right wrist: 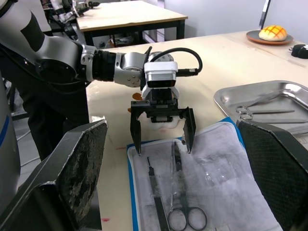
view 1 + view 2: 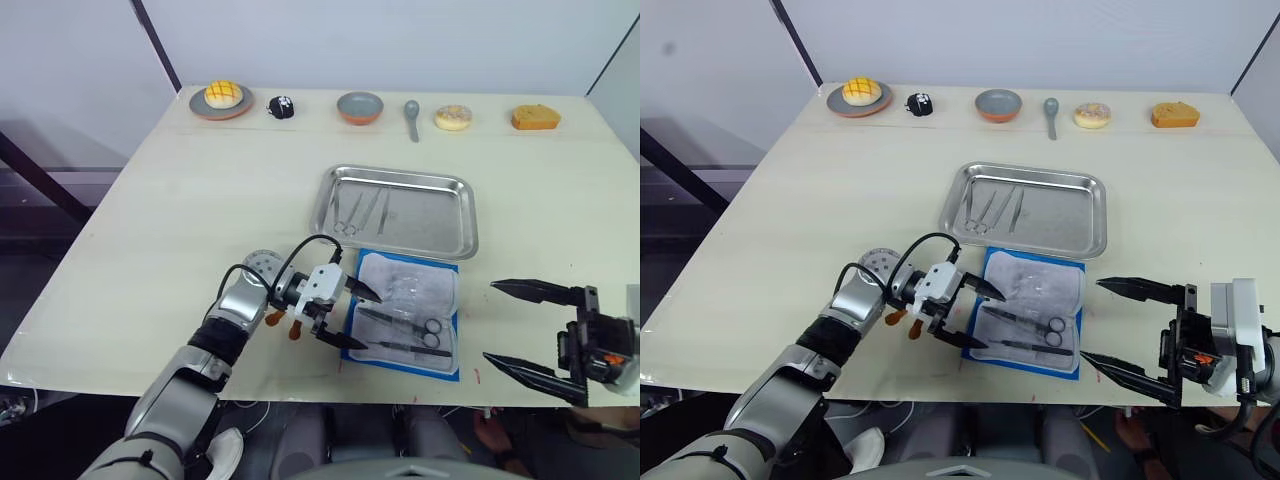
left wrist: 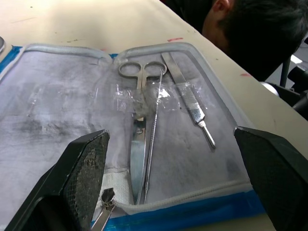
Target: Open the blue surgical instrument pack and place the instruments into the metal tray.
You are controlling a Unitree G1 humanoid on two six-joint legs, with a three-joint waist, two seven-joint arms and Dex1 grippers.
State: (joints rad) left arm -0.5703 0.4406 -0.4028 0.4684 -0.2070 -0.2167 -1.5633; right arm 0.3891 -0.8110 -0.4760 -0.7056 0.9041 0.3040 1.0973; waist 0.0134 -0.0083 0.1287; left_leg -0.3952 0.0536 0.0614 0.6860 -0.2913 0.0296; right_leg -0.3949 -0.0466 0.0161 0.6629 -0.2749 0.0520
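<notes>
The blue surgical instrument pack (image 2: pixel 408 310) lies open near the table's front edge, its pale grey lining up. On the lining lie instruments: ring-handled scissors (image 3: pixel 139 159), a thin probe (image 3: pixel 153 139) and a flat handle (image 3: pixel 192 106). Just behind the pack sits the metal tray (image 2: pixel 432 218) with a few slim instruments (image 2: pixel 360 212) in its left half. My left gripper (image 2: pixel 368 318) is open at the pack's left edge, its fingers straddling the tips of the scissors and nothing between them. My right gripper (image 2: pixel 490 322) hangs open to the right of the pack, empty.
Along the far edge stand a plate with a yellow bun (image 2: pixel 221 98), a small black-and-white toy (image 2: pixel 282 106), a bowl (image 2: pixel 360 107), a grey spoon (image 2: pixel 411 118), a doughnut (image 2: pixel 453 117) and an orange bread (image 2: pixel 535 117). A person's head (image 3: pixel 260 29) shows beyond the front edge.
</notes>
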